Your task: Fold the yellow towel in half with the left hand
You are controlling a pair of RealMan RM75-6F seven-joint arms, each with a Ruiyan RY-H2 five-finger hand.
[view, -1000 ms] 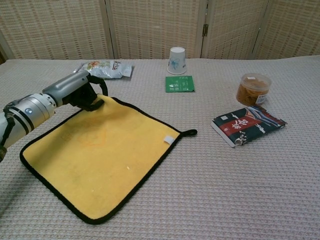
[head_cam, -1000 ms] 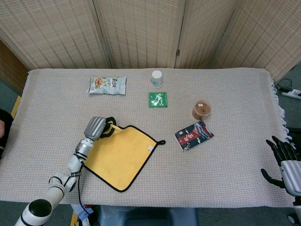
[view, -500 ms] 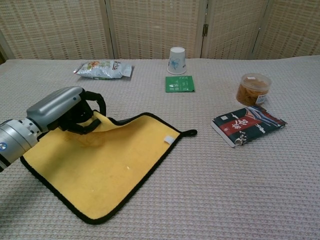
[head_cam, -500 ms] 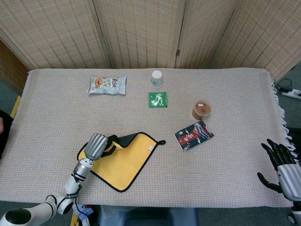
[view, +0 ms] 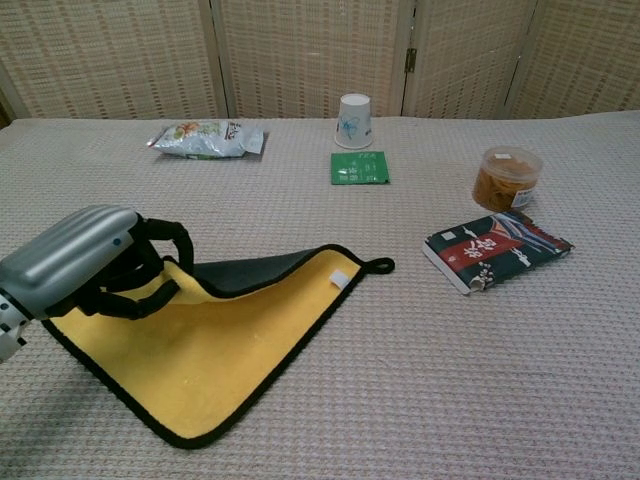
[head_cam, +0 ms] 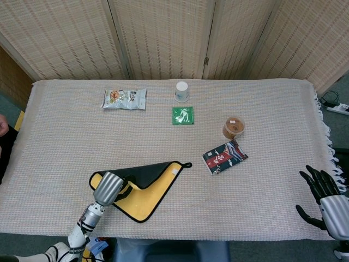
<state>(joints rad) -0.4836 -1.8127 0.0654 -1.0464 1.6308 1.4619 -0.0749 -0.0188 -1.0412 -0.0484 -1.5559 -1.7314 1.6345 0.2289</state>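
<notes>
The yellow towel (head_cam: 147, 195) (view: 230, 350) with black trim lies near the table's front left, its far corner lifted and drawn toward the front edge so the dark underside (view: 258, 270) shows. My left hand (head_cam: 109, 188) (view: 85, 265) grips that lifted corner above the towel's left part. The towel's loop (view: 381, 266) and white tag point right. My right hand (head_cam: 322, 194) hangs open over the table's right front corner, holding nothing; the chest view does not show it.
A snack bag (head_cam: 124, 99), a paper cup (head_cam: 181, 91) and a green packet (head_cam: 183, 115) lie at the back. A clear-lidded tub (head_cam: 233, 127) and a dark red-and-blue packet (head_cam: 224, 156) sit to the right of the towel.
My left hand has pulled the towel's far corner toward the front edge, folding it over so the dark underside is exposed. My right hand has drifted slightly.
</notes>
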